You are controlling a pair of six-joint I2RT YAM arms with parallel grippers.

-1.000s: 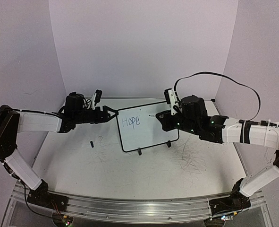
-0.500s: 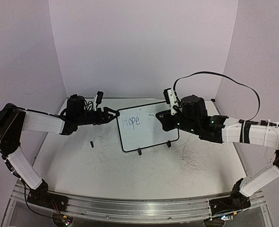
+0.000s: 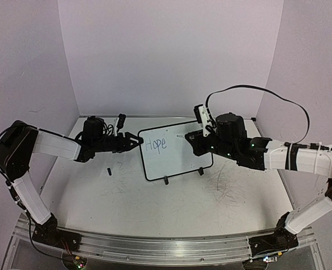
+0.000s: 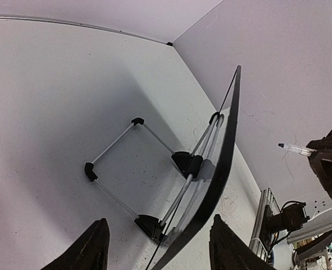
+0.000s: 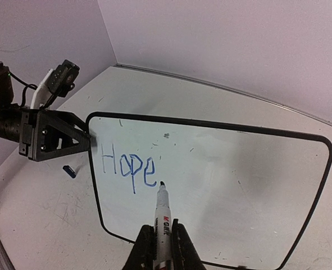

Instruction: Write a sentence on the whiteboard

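Observation:
The whiteboard [image 3: 180, 158] stands tilted on its feet at the table's middle back, and shows in the right wrist view [image 5: 227, 169]. Only the blue word "Hope" [image 3: 155, 145] [image 5: 127, 166] is written at its upper left. My right gripper [image 3: 192, 138] [image 5: 163, 239] is shut on a white marker [image 5: 163, 216], whose tip is just right of the "e". My left gripper [image 3: 136, 139] [image 4: 159, 228] is open at the board's left edge. The board's black edge [image 4: 227, 140] runs between its fingers [image 4: 92, 247]. It also shows in the right wrist view [image 5: 59, 135].
A small blue marker cap [image 3: 108, 171] [image 5: 69, 170] lies on the table left of the board. The board's wire stand [image 4: 126, 163] sticks out behind it. Grey scribbles [image 3: 227, 188] mark the table at front right. Walls close in behind and at both sides.
My left arm has shifted a little right and down, bringing its gripper closer onto the board's left edge. The right arm, marker and writing are unchanged.

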